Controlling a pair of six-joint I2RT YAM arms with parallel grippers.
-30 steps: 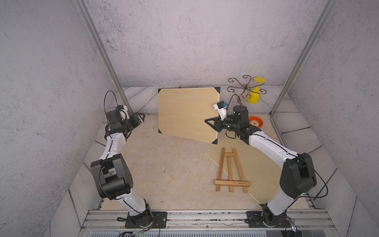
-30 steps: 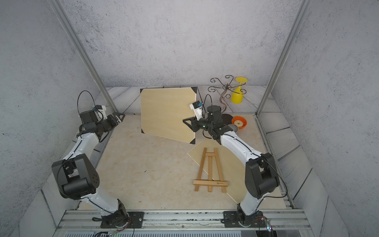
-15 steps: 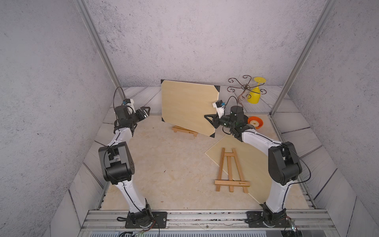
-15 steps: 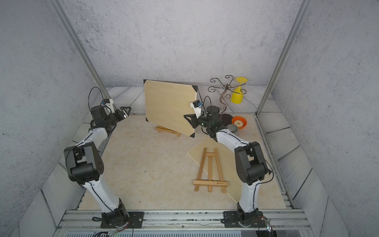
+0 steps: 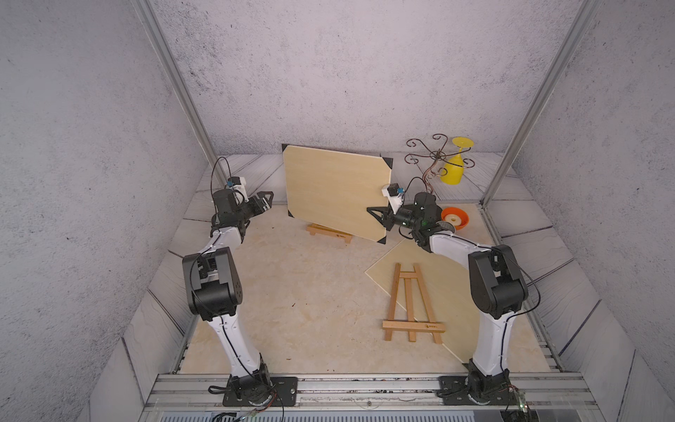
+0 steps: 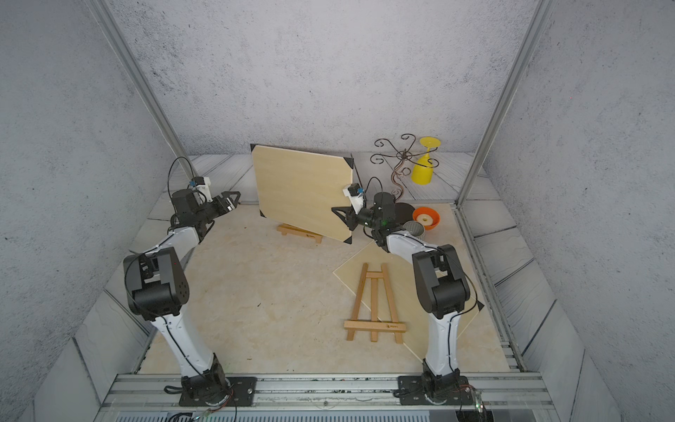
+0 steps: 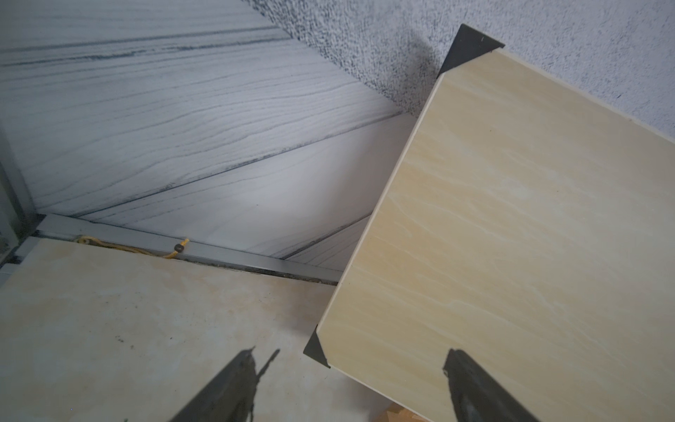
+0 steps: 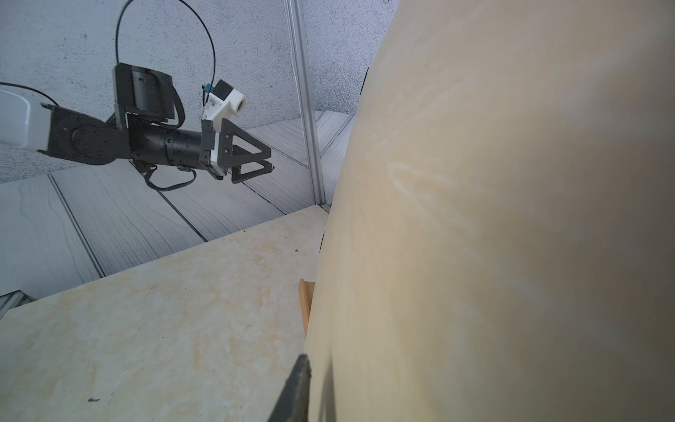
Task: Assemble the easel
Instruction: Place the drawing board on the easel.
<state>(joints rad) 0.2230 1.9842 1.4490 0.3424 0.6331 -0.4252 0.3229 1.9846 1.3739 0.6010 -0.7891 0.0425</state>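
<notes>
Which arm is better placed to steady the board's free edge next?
Probably the left: the left gripper is open, apart from the board and facing its free edge, while the right gripper is shut on the opposite edge.

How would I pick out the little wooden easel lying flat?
Look at the beige tabletop, on the side of the robot's right arm. There a thin beige panel lies flat, and the easel lies across its edge, an A-shaped frame of pale wooden slats. Unlike the other easel, half hidden behind the upright board, it lies flat in full view.
</notes>
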